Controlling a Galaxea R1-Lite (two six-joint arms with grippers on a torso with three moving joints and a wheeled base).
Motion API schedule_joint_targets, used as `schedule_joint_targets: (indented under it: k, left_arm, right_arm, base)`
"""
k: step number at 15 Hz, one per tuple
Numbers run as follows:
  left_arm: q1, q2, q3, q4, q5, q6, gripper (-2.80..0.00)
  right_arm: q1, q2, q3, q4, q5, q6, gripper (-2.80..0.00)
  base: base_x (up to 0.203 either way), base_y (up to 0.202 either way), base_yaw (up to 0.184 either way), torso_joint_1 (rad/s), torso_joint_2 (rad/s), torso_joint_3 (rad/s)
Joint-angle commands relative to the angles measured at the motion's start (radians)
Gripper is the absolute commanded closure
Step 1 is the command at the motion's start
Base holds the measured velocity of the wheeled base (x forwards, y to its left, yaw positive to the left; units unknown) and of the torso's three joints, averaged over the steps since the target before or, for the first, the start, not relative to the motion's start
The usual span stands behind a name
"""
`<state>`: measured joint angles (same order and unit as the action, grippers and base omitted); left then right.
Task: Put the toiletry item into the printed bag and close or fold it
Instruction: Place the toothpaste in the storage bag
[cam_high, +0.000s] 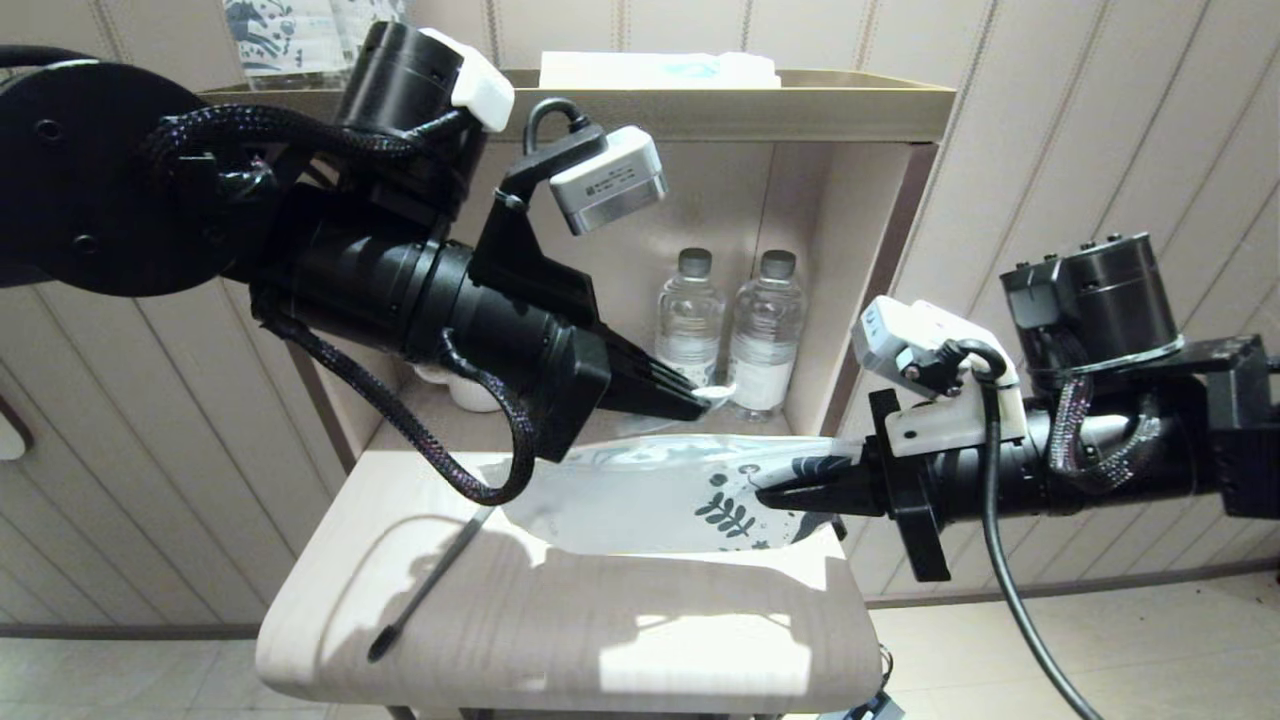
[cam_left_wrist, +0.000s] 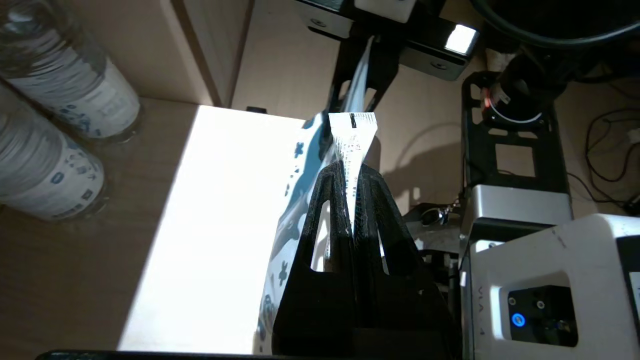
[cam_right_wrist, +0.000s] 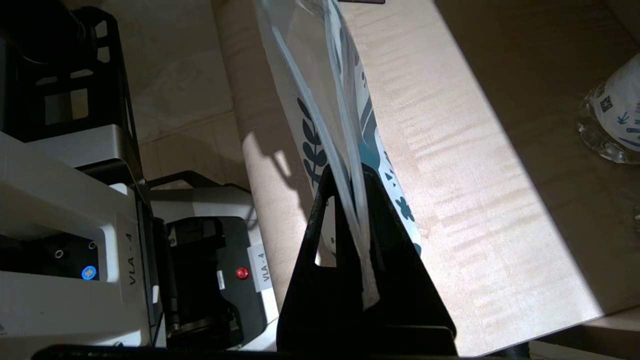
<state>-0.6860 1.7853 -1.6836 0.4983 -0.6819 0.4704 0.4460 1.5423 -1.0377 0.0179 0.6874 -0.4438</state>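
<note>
**While both grippers pinch, bag hangs from the right one only**

Left gripper (cam_left_wrist: 350, 200): jaws pressed together on a white printed strip, which looks like the toiletry item (cam_left_wrist: 354, 135), right at the bag's upper edge. Can't tell if the strip is already inside the bag or only against it.

Right gripper (cam_right_wrist: 357, 220): jaws clamped on the printed end of the printed bag (cam_high: 660, 495), holding it just above the wooden table (cam_high: 560, 620).

Key relation: bag's long axis runs left-right in the head view, from the right gripper to below the left one. Leaf print sits at the right gripper; the plain end runs toward the left gripper.

My read: insertion is underway or nearly done; closing or folding is still left. A thin black stick (cam_high: 425, 590) lies on the table's left side. 2 water bottles (cam_high: 725, 330) stand in the shelf recess behind the bag.
</note>
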Motion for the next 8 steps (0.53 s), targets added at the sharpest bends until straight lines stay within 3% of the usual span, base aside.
schedule_joint_targets:
  k: [1,8]
  left_arm:
    - [-0.003,-0.005,0.009,0.002,-0.025,0.004,0.00]
    - [-0.032,0.000,0.037,-0.002,-0.024,0.025,0.00]
  right_arm:
    - [-0.001,0.009,-0.002,-0.009,0.004,-0.001,0.00]
    - [-0.001,0.012,-0.004,-0.012,0.009,0.001,0.00]
  base:
    - [0.000,0.000,0.000,0.000,0.00,0.000]
    - [0.000,0.000,0.000,0.000,0.00,0.000]
